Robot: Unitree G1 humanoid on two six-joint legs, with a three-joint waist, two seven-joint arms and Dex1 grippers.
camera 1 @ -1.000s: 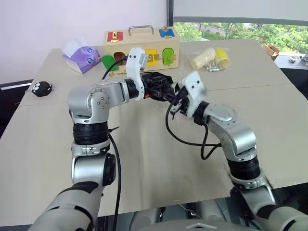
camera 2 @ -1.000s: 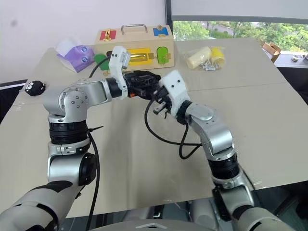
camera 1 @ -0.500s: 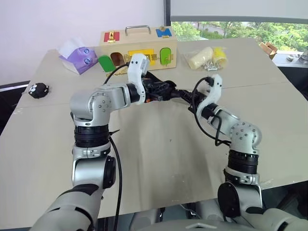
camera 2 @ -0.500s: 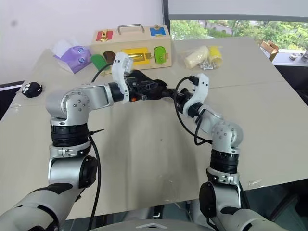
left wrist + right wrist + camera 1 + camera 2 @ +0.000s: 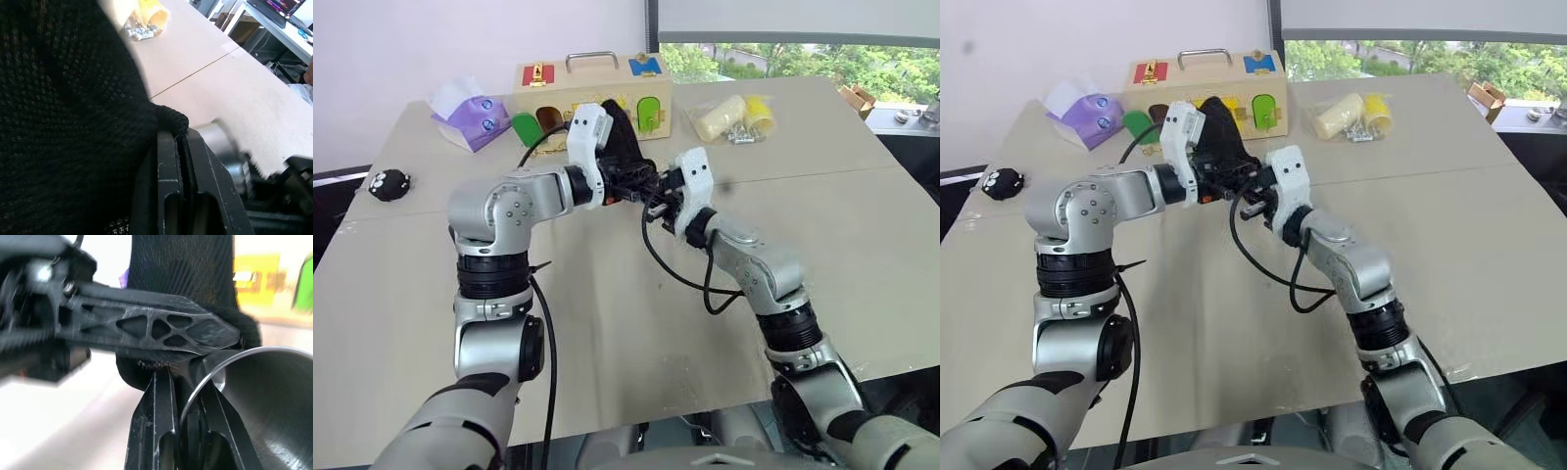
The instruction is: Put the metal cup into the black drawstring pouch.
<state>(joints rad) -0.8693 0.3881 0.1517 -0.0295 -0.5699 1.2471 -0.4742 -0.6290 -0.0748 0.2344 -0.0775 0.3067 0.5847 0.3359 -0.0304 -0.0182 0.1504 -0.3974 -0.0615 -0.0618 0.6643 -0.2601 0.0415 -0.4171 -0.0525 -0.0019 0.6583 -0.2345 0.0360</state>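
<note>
My left gripper (image 5: 181, 137) is shut on the gathered edge of the black drawstring pouch (image 5: 623, 135), held above the table's middle. The pouch's body stands up above the fingers. My right gripper (image 5: 183, 377) is shut on the rim of the metal cup (image 5: 264, 406), one finger inside the wall and one outside. The cup's open mouth sits right against the left gripper and the pouch's lower edge (image 5: 234, 333). In the eye views both grippers meet tip to tip, left gripper (image 5: 641, 181) and right gripper (image 5: 661, 192). The cup is mostly hidden there.
A wooden latch box (image 5: 595, 88) stands at the back of the table (image 5: 636, 323), with a purple tissue pack (image 5: 470, 116) to its left. A clear bag of yellow items (image 5: 734, 116) lies at the back right. A small black toy (image 5: 388, 182) sits at the far left.
My right gripper has swung in to the left with the cup, up against the left gripper. The pouch's body now stands up above the left fingers. The left arm stayed put.
</note>
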